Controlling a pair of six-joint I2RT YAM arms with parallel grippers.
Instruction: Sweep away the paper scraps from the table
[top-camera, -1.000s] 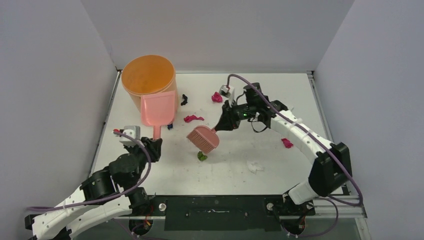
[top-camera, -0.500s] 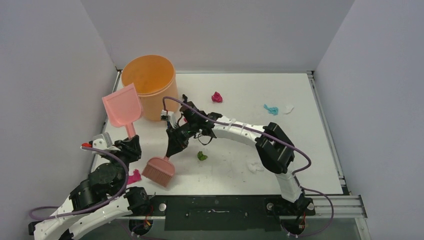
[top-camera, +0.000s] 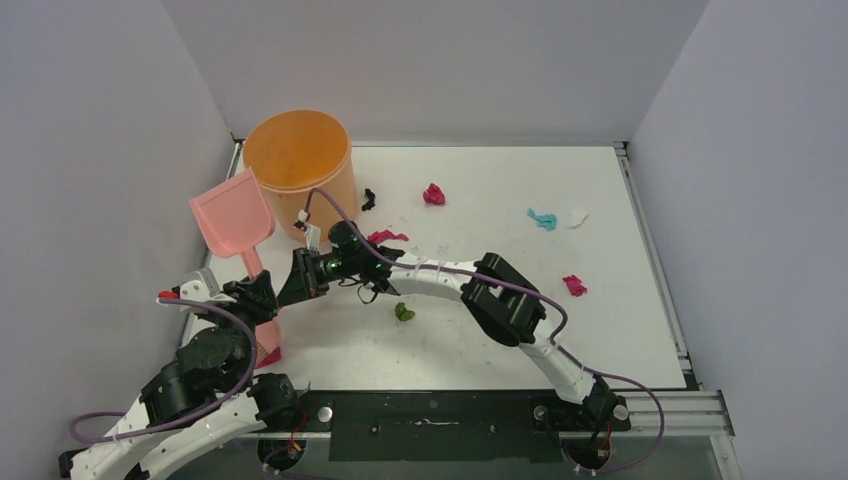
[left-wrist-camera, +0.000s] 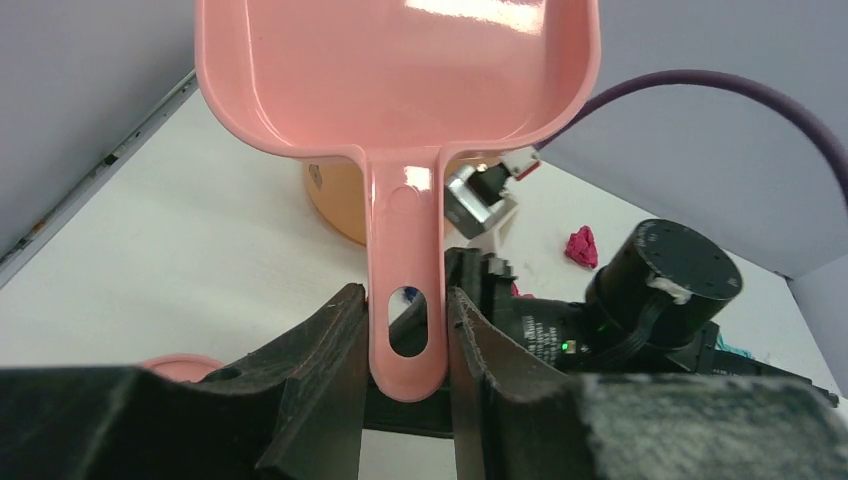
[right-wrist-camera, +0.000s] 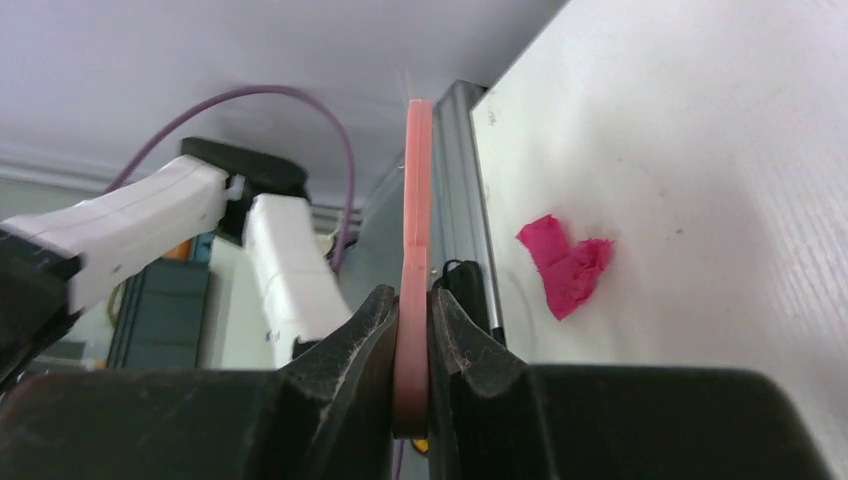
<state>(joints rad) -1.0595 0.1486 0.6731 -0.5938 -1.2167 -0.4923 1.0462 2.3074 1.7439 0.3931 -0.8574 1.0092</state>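
Observation:
My left gripper (top-camera: 258, 290) (left-wrist-camera: 405, 345) is shut on the handle of the pink dustpan (top-camera: 232, 212) (left-wrist-camera: 400, 70), which is raised left of the bucket. My right gripper (top-camera: 288, 292) (right-wrist-camera: 412, 340) reaches across to the table's near left and is shut on the thin handle of the pink brush (top-camera: 267, 330) (right-wrist-camera: 416, 200), whose head is mostly hidden behind my left arm. A magenta scrap (top-camera: 271, 354) (right-wrist-camera: 565, 265) lies by the brush near the table's (top-camera: 620, 330) left edge. Other paper scraps are magenta (top-camera: 433, 193), magenta (top-camera: 385, 237), magenta (top-camera: 574, 285), black (top-camera: 368, 199), green (top-camera: 404, 312), teal (top-camera: 542, 218) and white (top-camera: 577, 216).
The tall orange bucket (top-camera: 297, 160) (left-wrist-camera: 335, 205) stands at the far left corner, just behind the dustpan. The metal frame (right-wrist-camera: 455, 200) runs along the left edge beside the brush. My right arm (top-camera: 500, 300) lies across the table's middle. Grey walls close in three sides.
My right arm has swung the brush from the table's middle to the near left edge. My left gripper has lifted the dustpan from in front of the bucket and carried it left.

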